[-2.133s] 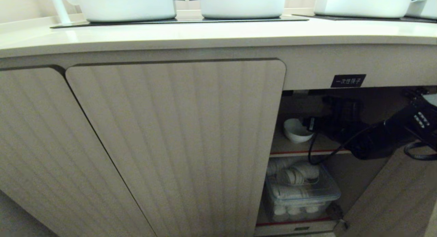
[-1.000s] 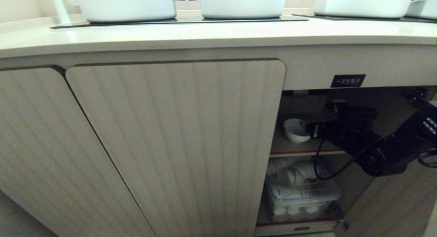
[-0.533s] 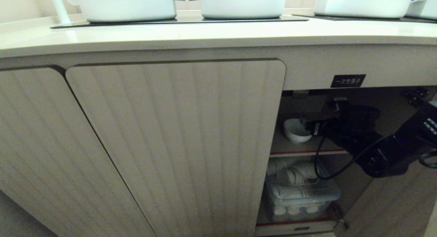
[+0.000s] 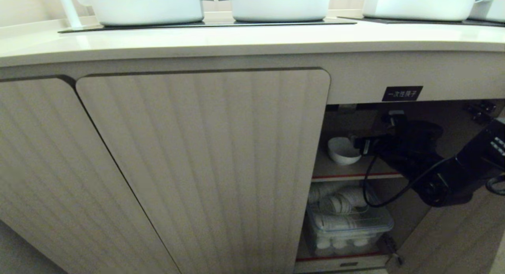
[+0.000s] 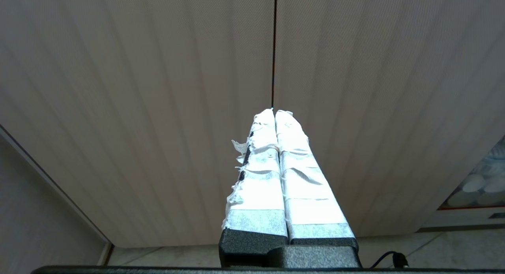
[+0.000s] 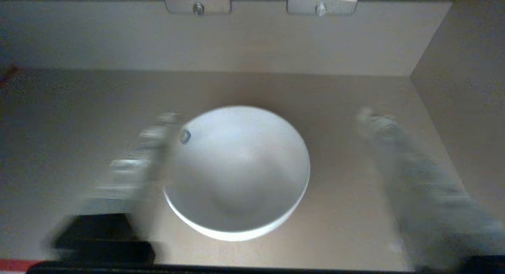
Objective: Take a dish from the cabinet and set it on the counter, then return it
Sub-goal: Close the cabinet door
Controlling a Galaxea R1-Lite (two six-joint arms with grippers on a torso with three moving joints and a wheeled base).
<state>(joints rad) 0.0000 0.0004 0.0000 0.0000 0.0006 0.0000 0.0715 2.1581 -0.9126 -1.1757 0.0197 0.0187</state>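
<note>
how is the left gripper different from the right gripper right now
The left gripper is shut, its fingers pressed together; the right gripper is open, its fingers spread around the white bowl. The left faces closed cabinet doors; the right reaches inside the cabinet. Both hold nothing.

Black right arm (image 4: 449,175) reaching level leftward, its tape-wrapped right gripper (image 6: 268,128) with fingers (image 6: 410,179) spread wide, white-taped left gripper (image 5: 275,113) fingers pressed together

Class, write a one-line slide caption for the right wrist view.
Open right gripper straddles the white bowl on the cabinet shelf.
</note>
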